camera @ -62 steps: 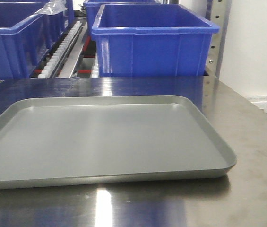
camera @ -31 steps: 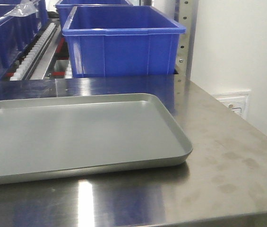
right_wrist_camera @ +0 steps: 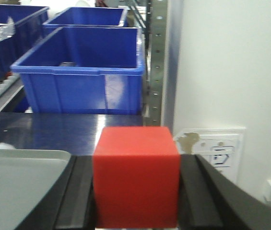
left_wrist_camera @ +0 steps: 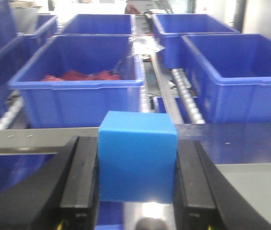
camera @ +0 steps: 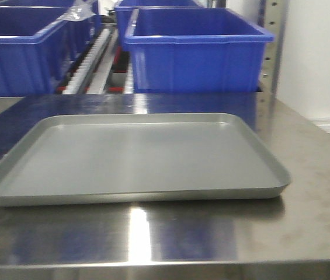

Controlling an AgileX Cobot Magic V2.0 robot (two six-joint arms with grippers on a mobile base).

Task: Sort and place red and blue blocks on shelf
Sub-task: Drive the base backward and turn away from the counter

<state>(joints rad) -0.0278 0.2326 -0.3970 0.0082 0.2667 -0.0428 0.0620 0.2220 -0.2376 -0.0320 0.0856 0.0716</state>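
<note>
In the left wrist view my left gripper (left_wrist_camera: pixel 136 141) is shut on the mid-blue block (left_wrist_camera: pixel 137 165), held between its black fingers (left_wrist_camera: pixel 80 177). Beyond it runs a flat brushed-steel shelf rail (left_wrist_camera: pixel 39 140) in front of large blue bins. In the right wrist view my right gripper (right_wrist_camera: pixel 136 158) is shut on the bright red block (right_wrist_camera: pixel 136 179), above the steel table near the wall. Neither gripper nor block shows in the front view.
A shallow grey metal tray (camera: pixel 270 169) lies on the steel table (camera: pixel 316 216). Large blue bins (camera: pixel 197 55) stand behind on roller racks. One bin (left_wrist_camera: pixel 77 76) holds red items. A white wall with a socket (right_wrist_camera: pixel 221 151) is on the right.
The front view has swung: tray and bins slid left in the picture, then back right. The table's front edge now shows at the bottom.
</note>
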